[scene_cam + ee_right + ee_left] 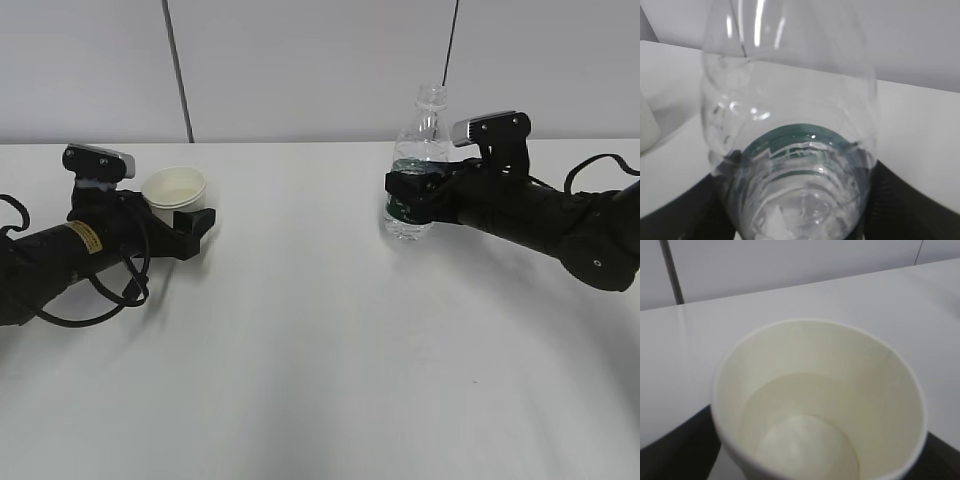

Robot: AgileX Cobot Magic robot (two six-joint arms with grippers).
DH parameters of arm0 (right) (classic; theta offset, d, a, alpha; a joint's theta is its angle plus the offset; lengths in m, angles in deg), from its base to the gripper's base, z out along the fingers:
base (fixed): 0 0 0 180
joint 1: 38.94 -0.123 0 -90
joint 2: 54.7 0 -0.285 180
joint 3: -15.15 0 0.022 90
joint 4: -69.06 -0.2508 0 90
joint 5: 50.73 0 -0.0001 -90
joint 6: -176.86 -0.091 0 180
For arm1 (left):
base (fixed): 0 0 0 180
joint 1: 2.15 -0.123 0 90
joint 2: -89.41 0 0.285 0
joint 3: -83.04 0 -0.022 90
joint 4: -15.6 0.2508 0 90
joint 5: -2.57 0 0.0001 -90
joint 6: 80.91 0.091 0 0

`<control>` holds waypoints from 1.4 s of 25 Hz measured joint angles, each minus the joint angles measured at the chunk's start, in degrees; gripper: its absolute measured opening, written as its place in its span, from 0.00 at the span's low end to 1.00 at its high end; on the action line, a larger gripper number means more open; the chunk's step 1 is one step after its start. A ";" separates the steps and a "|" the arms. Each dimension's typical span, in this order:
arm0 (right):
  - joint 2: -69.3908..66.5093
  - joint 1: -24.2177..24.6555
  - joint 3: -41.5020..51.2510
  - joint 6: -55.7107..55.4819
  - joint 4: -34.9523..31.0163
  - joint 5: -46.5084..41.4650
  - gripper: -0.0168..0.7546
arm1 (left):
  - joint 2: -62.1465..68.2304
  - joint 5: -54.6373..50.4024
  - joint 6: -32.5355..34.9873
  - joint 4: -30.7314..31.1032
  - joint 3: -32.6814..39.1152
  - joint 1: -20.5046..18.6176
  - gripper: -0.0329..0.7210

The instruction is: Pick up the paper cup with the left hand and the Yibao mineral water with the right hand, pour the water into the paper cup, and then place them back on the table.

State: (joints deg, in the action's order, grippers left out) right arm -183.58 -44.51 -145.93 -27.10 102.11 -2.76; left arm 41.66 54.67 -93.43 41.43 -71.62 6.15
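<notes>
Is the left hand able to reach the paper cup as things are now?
Probably yes. The paper cup stands upright between the fingers of the left hand, and nothing stands between them. Whether the fingers touch it is unclear.

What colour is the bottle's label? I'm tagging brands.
Dark green, banding the lower part of the Yibao mineral water; the exterior view shows it best.

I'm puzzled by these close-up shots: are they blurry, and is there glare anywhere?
Left wrist view: the paper cup fills the frame, soft-focused. Right wrist view: bright glare streaks on the bottle, distorting the table behind. Exterior view: sharper, with faint shadows on the table.
</notes>
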 joint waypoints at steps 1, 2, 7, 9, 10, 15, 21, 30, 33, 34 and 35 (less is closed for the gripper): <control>0.00 0.00 0.00 0.00 -0.13 0.00 0.63 | 0.00 0.00 0.00 0.00 0.00 0.00 0.82; 0.00 0.00 0.00 0.00 -0.37 0.00 0.63 | 0.00 0.05 0.00 0.00 0.00 0.00 0.82; -1.50 0.00 0.00 1.27 -1.60 0.28 0.63 | 0.00 0.05 0.00 -0.04 0.00 0.00 0.83; -2.13 0.00 0.00 2.16 -2.14 0.70 0.63 | 0.00 0.05 0.00 -0.04 0.00 0.00 0.83; -2.62 0.00 0.00 2.44 -2.68 1.63 0.63 | 0.00 0.05 0.00 -0.04 0.00 0.00 0.83; -4.92 0.00 -0.11 4.85 -3.87 3.97 0.63 | 0.00 0.05 0.00 -0.04 0.00 0.00 0.83; -5.47 0.00 -0.34 6.32 -5.07 4.44 0.63 | 0.00 -0.01 0.00 -0.04 0.00 0.00 0.83; -6.11 0.00 -0.34 6.88 -5.55 5.27 0.63 | 0.00 -0.01 0.00 -0.04 0.00 0.00 0.83; -6.43 0.00 -0.46 7.41 -5.69 5.69 0.63 | 0.00 -0.01 0.00 -0.04 0.00 0.00 0.83; -6.43 0.00 -0.46 7.53 -5.69 5.91 0.63 | 0.00 -0.01 0.00 -0.04 0.00 0.00 0.83; -6.53 0.00 -0.46 7.64 -5.72 6.03 0.63 | 0.00 -0.01 0.00 -0.04 0.00 0.00 0.83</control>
State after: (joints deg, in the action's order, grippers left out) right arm -190.11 -44.51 -146.40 -19.46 96.39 3.27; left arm 41.66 54.66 -93.43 41.39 -71.62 6.15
